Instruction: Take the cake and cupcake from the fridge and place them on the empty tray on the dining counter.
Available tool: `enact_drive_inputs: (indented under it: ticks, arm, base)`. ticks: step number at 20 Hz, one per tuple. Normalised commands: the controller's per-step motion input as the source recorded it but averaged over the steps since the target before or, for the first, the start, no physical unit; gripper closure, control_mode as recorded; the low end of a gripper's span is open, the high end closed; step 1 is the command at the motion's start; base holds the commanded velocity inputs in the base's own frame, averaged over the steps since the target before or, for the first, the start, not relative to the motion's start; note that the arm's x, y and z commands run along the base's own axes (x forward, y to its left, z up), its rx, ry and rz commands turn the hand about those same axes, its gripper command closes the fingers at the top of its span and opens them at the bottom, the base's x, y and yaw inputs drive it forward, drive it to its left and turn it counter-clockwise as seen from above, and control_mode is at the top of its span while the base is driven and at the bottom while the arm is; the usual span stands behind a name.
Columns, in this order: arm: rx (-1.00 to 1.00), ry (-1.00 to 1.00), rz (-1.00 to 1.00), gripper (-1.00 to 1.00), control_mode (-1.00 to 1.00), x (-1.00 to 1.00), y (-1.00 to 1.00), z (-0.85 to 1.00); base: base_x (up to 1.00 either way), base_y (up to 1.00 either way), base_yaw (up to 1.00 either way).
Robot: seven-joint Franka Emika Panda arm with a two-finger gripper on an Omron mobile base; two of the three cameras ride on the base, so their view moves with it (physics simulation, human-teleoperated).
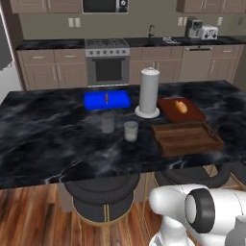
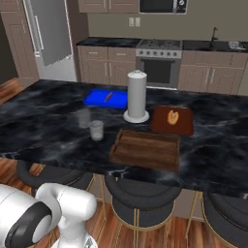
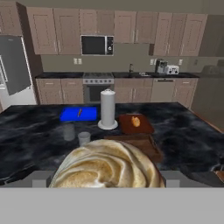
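I have the cupcake (image 3: 107, 165) squarely in the claw (image 3: 105, 181): its swirled tan top sits close before the hand camera, and the jaws stand wide on either side of it, closed on its body as best I can judge, though the fingertips themselves are hidden behind it. Just beyond the cupcake, ahead of the claw, lies the tray (image 3: 142, 144), dark wood with a low rim and nothing in it, resting on the dining counter (image 3: 35, 135). Further ahead and slightly to the side are the reddish board with bread (image 3: 135, 123) and the white paper-towel roll (image 3: 107, 109). Two glasses (image 3: 83, 138) stand to the other side of the tray, with the blue tray (image 3: 78, 114) behind them. The fridge (image 3: 15, 65) is far off at the edge of the hand view.

The risks I see: the hold is on a soft, round thing with the jaws nearly at full spread, so a jolt during the carry could let it slip or roll out. A low approach could catch the tray's rim. A drift sideways could knock a glass or set the cupcake on the wrong board. The cake is not on the tray, so that half of the job remains.
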Motion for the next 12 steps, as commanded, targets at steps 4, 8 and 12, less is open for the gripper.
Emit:
enact_drive_inputs:
  ticks: [4,8,12]
  arm:
    - [0.0,0.0,0.0,1.0,1.0,0.0,0.0,0.0]
    - [0.0,0.0,0.0,1.0,1.0,0.0,0.0,0.0]
    - [0.0,0.0,0.0,1.0,1.0,0.0,0.0,0.0]
  base:
    - [0.94,-0.36,-0.25]
    - [0.89,-0.42,-0.28]
    - [0.74,-0.37,-0.22]
